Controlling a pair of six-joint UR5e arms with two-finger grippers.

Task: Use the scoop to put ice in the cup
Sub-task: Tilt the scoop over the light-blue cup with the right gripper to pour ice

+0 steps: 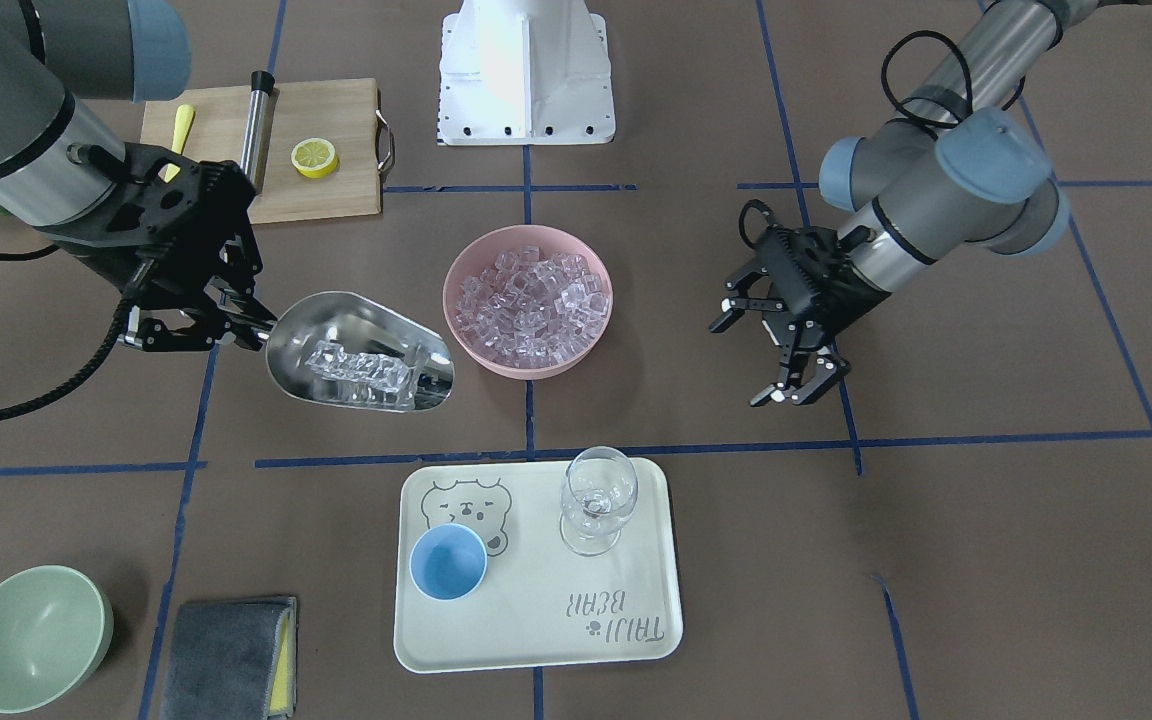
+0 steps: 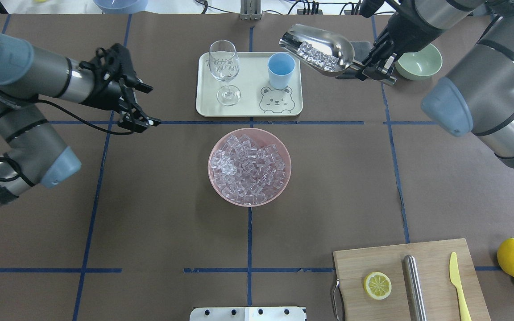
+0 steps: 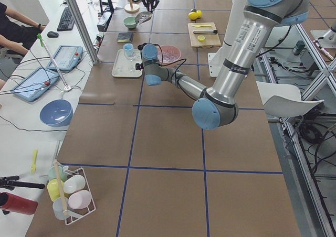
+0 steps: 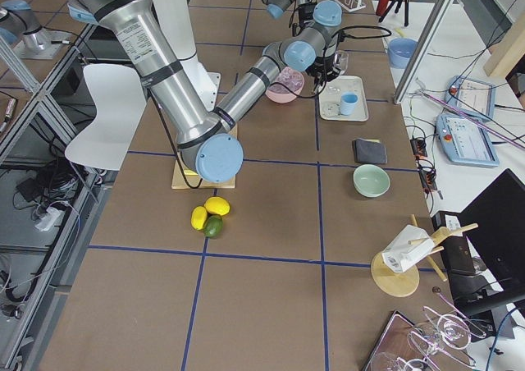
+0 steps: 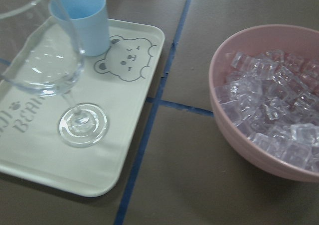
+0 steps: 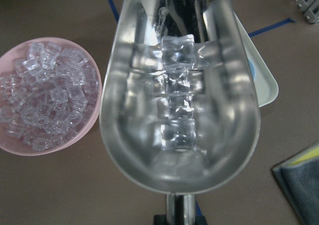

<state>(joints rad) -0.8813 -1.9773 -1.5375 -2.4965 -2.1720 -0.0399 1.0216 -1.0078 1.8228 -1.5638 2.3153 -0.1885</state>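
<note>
My right gripper (image 1: 236, 325) is shut on the short handle of the steel scoop (image 1: 361, 352) and holds it in the air, roughly level. A row of several clear ice cubes (image 6: 177, 110) lies in the scoop's trough. In the overhead view the scoop (image 2: 324, 49) hangs just right of the tray, its mouth toward the light-blue cup (image 2: 281, 70). The cup (image 1: 447, 562) stands upright and empty on the tray. A pink bowl (image 1: 456, 300) at mid-table is full of ice (image 1: 531, 300). My left gripper (image 1: 781, 355) is open and empty, off to the bowl's side.
The cream tray (image 1: 626, 620) also bears a clear wine glass (image 1: 596, 495) next to the cup. A pale green bowl (image 1: 31, 635) and a grey cloth (image 1: 231, 660) lie beyond the scoop. A cutting board (image 1: 336, 195) holds a lemon half, a steel tube and a yellow knife.
</note>
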